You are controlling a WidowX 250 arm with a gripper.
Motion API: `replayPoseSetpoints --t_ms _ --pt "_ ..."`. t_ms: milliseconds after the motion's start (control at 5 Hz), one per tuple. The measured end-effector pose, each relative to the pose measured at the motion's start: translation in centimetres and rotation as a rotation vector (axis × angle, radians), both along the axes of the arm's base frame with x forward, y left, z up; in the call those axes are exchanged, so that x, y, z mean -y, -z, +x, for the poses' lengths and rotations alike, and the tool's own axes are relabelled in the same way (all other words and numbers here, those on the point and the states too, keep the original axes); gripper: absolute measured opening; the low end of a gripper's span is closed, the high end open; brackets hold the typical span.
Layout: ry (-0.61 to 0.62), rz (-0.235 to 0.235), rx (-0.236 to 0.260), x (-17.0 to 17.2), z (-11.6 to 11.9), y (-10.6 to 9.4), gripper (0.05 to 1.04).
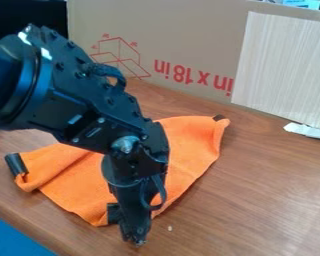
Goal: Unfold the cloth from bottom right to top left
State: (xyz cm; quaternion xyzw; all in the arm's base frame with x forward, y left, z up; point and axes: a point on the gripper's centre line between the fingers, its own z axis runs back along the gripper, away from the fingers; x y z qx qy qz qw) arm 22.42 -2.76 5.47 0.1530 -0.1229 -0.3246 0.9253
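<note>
1. Orange cloth: laid rumpled on the table, apparently folded.
2. Gripper: held at the cloth's near corner; whether released or clenched cannot be told.
3. Step: grasping, as judged. Next, the upper layer should be pinched, lifted and carried toward top left.
</note>
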Motion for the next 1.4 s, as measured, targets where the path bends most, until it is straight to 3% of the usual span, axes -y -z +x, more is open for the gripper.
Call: replayPoseSetpoints --t_ms 200,600,800,1000,1200,1400 --pt "0.000 0.006 0.005 0.0 0.1 0.1 0.949" --pt "0.000 0.014 0.002 0.0 0.2 0.5 0.384" --pt "0.008 0.019 -0.005 0.0 -0.1 0.7 0.168" --pt "0.020 0.012 -0.005 0.1 -0.5 0.4 0.066" --pt "0.033 -0.008 0.005 0.3 -0.9 -0.4 0.052" --pt "0.062 -0.073 -0.010 0.3 -1.3 -1.7 0.052"
